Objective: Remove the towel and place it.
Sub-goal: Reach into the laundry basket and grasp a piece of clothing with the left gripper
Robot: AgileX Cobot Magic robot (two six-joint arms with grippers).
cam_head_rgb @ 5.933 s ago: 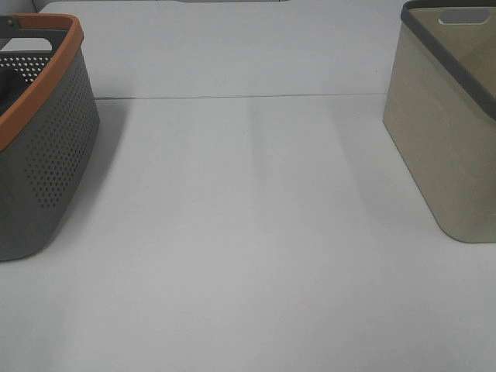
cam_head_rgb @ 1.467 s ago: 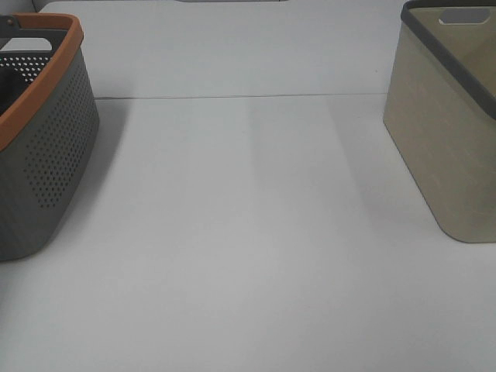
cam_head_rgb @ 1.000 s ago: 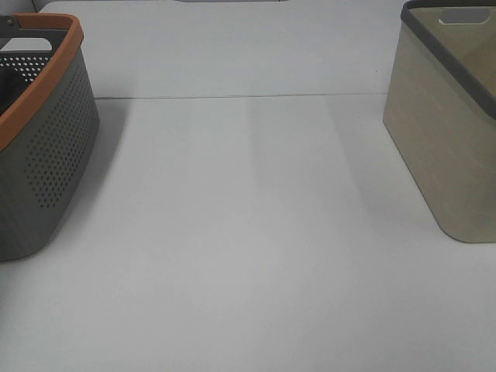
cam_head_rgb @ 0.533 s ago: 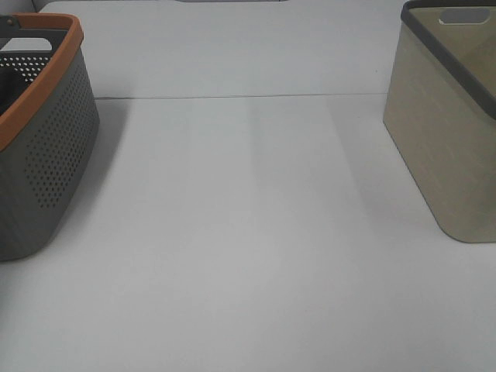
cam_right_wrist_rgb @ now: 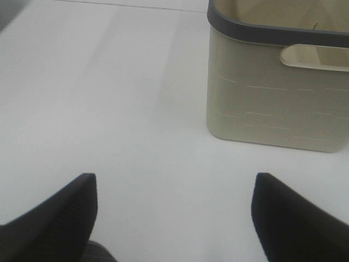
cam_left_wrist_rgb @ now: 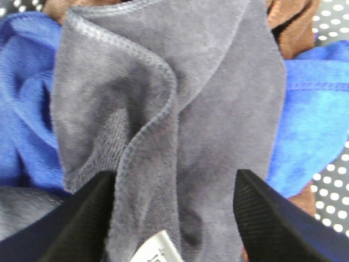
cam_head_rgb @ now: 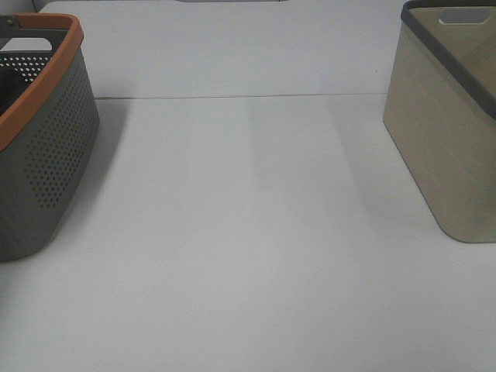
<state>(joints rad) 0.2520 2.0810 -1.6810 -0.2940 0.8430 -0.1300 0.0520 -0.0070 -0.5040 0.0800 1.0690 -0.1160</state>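
In the left wrist view a dark greyish-navy towel [cam_left_wrist_rgb: 202,109] with hemmed edges and a small white tag [cam_left_wrist_rgb: 158,250] lies crumpled on top of other cloths in the perforated basket. My left gripper [cam_left_wrist_rgb: 174,218] is open, with one black finger on each side of the towel, close above it. My right gripper [cam_right_wrist_rgb: 174,218] is open and empty above the white table [cam_right_wrist_rgb: 109,109], in front of the beige bin [cam_right_wrist_rgb: 272,93]. Neither gripper shows in the exterior high view, and the towel is hidden there.
Blue cloths [cam_left_wrist_rgb: 311,114] and a brown cloth [cam_left_wrist_rgb: 292,22] lie beside and under the towel. In the exterior high view a grey perforated basket with an orange rim [cam_head_rgb: 54,155] stands at the left and a beige bin with a grey rim [cam_head_rgb: 449,139] at the right.
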